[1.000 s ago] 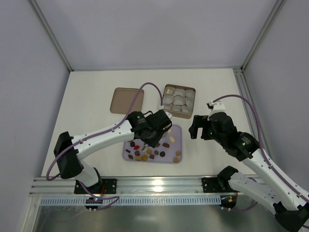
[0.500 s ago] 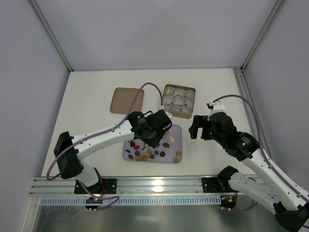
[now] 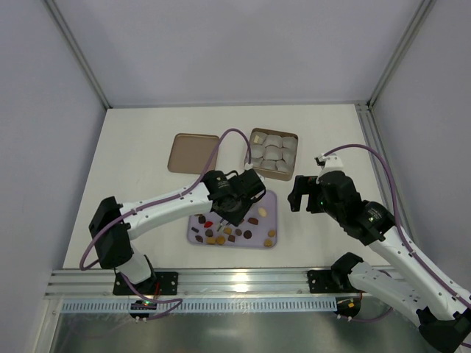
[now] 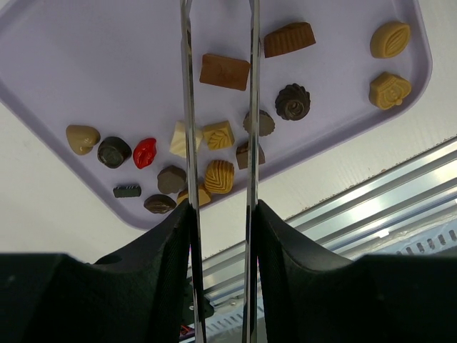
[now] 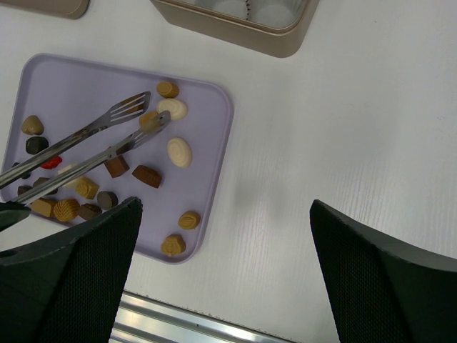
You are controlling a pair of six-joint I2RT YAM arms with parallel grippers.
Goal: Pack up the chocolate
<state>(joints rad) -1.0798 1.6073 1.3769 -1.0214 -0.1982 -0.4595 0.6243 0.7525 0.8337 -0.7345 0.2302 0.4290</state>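
Several small chocolates [image 3: 221, 235], dark, caramel and cream with one red [image 4: 145, 152], lie on a lavender tray [image 3: 274, 197]. My left gripper [image 3: 234, 197] is shut on metal tongs [image 5: 132, 105] and holds them over the tray. In the left wrist view the two blades [image 4: 187, 107] run out between my fingers [image 4: 164, 250]. In the right wrist view a caramel piece [image 5: 148, 119] sits between the tong tips; I cannot tell if it is pinched. My right gripper [image 3: 302, 193] is open and empty above the bare table right of the tray.
A tan box [image 3: 296, 137] with pale grey cup liners [image 3: 272, 154] stands behind the tray. A flat brown lid [image 3: 193, 152] lies to its left. A metal rail [image 3: 235, 279] runs along the near table edge.
My left arm has come down a little, with the tongs still over the tray. The right arm has not moved.
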